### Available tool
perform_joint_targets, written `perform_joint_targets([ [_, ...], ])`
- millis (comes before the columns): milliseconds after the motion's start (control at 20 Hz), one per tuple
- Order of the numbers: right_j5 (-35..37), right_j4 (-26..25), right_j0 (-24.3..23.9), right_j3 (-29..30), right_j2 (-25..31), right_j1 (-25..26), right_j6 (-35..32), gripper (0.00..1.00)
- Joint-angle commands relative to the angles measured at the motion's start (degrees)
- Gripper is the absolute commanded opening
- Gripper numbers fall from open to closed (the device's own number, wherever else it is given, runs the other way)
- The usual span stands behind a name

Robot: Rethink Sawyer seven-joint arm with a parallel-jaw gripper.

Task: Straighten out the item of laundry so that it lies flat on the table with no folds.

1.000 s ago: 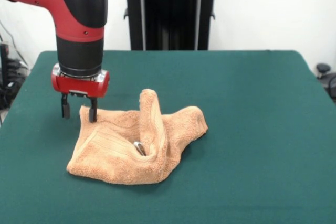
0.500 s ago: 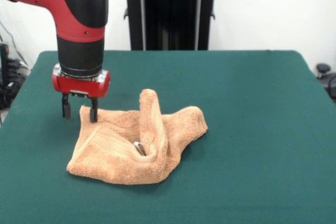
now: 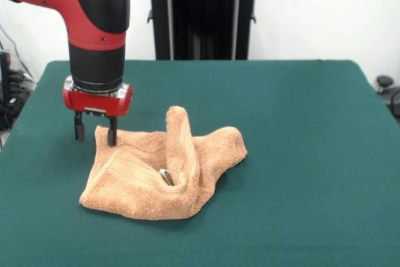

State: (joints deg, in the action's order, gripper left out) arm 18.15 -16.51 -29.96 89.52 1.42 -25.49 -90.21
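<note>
The tan towel (image 3: pixel 159 176) is lying rumpled on the green table (image 3: pixel 300 154), a ridge standing up; the gripper (image 3: pixel 95 133) is straddling its corner, fingers parted, holding nothing.

The arm (image 3: pixel 94 4) is built of rounded segments: a glossy red shell at the upper left is joined to a black domed cap, beneath which a short red collar bearing one small dark screw head is seen. Below it a black cylindrical wrist section is fitted. This is closed off by a red flange with a silver rim. Two slim black fingers (image 3: pixel 79 130) are carried under a small grey mounting block.
</note>
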Motion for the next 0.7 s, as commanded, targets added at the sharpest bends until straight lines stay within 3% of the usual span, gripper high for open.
perform_joint_targets([
  [50, -2.2, -2.4, 2.5, 3.9, 4.9, 4.2, -4.4, 1.0],
  [700, -3.2, -2.8, 2.9, 3.9, 4.7, 4.3, -4.7, 1.0],
])
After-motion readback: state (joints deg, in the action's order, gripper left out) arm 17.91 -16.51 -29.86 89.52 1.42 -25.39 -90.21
